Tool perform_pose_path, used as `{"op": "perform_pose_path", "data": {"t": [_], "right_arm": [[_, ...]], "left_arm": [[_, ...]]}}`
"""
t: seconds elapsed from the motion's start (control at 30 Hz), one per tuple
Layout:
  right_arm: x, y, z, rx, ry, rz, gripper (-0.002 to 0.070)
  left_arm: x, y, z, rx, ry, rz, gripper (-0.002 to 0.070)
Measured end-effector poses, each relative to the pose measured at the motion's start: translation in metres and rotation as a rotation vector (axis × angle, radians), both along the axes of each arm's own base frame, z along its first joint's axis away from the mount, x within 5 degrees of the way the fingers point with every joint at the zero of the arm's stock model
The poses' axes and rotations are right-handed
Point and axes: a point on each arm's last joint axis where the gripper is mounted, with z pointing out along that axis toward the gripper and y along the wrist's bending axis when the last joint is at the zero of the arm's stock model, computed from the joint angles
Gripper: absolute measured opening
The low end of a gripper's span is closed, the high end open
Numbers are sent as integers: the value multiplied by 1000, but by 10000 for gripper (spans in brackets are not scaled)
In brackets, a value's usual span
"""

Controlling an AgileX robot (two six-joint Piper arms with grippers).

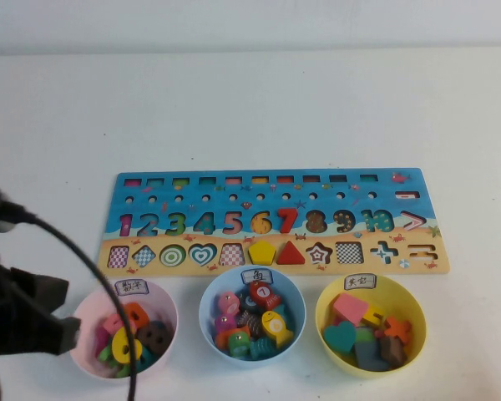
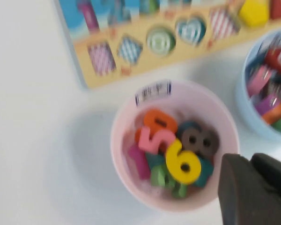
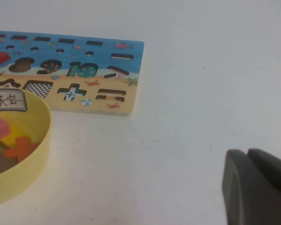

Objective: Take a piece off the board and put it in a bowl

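The yellow numeral 6 (image 2: 182, 161) lies on top of several other numerals inside the pale pink bowl (image 2: 126, 117), which has a white label on its rim. In the high view the 6 (image 1: 125, 344) is in the pink bowl (image 1: 85, 311) at the front left. The long board (image 1: 267, 188) lies behind the bowls, and its 6 slot is an empty cut-out. My left gripper (image 1: 67, 330) sits just left of the pink bowl, shut and empty. In the left wrist view it (image 2: 250, 161) is beside the bowl's rim. My right gripper (image 3: 248, 154) is shut and empty over bare table, right of the board.
A blue bowl (image 1: 209, 307) and a yellow bowl (image 1: 409, 294), both holding pieces, stand in a row right of the pink one. The red 7 (image 1: 286, 220), yellow pentagon (image 1: 261, 251) and red triangle (image 1: 290, 253) sit on the board. A black cable (image 1: 83, 259) arcs over the pink bowl.
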Motion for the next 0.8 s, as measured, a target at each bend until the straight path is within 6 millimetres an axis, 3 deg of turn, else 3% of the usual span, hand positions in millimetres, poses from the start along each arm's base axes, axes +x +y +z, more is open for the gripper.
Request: {"op": "perform_pose_path", "data": {"t": [0.17,0.43,0.63,0.8], "right_arm": [[0,0,0,0,0,0,-17],[0,0,0,0,0,0,-17],[0,0,0,0,0,0,-17],[0,0,0,0,0,0,-17]], "left_arm": [[-35,20,3,-85,-213,15,0],[-77,41,-24,-263,-495,30,-1],[-88,47,-47,-266,-549,28,-1],[-87,49,-52,-228,-553,26,-1]]}}
